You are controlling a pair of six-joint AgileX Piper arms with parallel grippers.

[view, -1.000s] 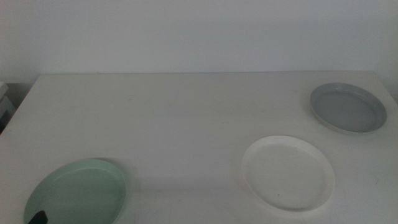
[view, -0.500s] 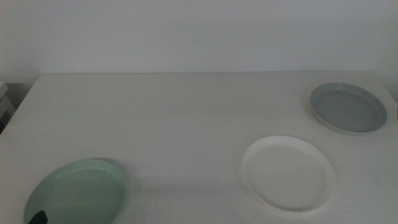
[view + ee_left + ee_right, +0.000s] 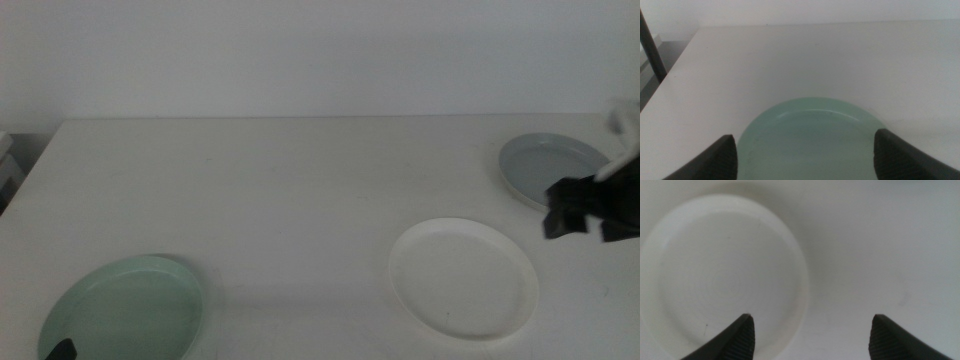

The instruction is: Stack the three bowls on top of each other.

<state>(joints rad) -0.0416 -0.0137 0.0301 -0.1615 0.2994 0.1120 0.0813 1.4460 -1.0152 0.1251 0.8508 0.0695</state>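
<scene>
Middle view shows us the white table with the three bowls lying apart from each other, none of them stacked. We see the mint green bowl at the near left corner, the white bowl at the near right, and the grey bowl farther back, close to the right edge of the table.

Our right gripper enters from the right side. It hangs over the near edge of the grey bowl, between this bowl and the white one, and it covers a part of the grey rim. From its wrist camera we see its two dark jaws spread wide with nothing between them; below them lies the white bowl, with its rim near one jaw and bare table under the other.

Our left gripper shows only as a small dark tip at the bottom edge, over the mint green bowl. Its jaws also stand wide apart and empty, and the mint green bowl lies on the table between them.
</scene>
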